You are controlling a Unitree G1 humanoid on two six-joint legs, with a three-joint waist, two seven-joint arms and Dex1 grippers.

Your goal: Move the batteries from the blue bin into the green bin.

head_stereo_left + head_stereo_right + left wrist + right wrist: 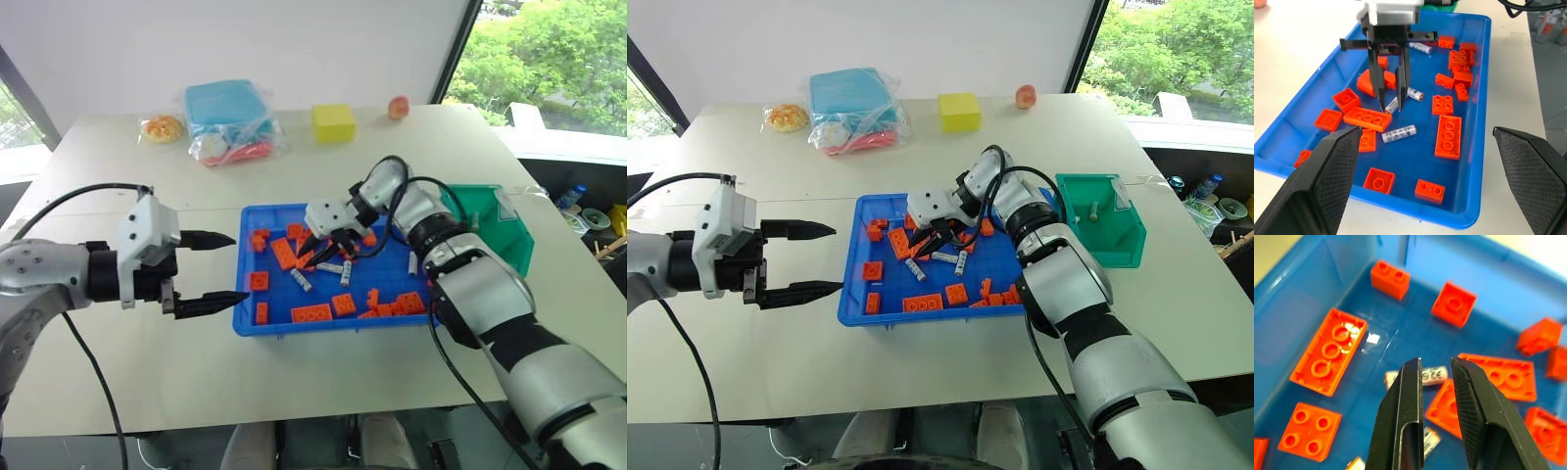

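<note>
I have the right end effector [1392,100] nearly pressed together over a battery [1399,133] among bricks [1448,137] in the blue bin [250,321]; whether it pinches one, I cannot tell, while the left end effector [216,269] waits spread.

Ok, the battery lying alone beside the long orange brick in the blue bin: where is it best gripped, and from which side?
Probably mid-length, across its round body, from straight above. The battery lies flat on the blue bin floor with both long sides free; the long orange brick sits off one end, apart.
</note>
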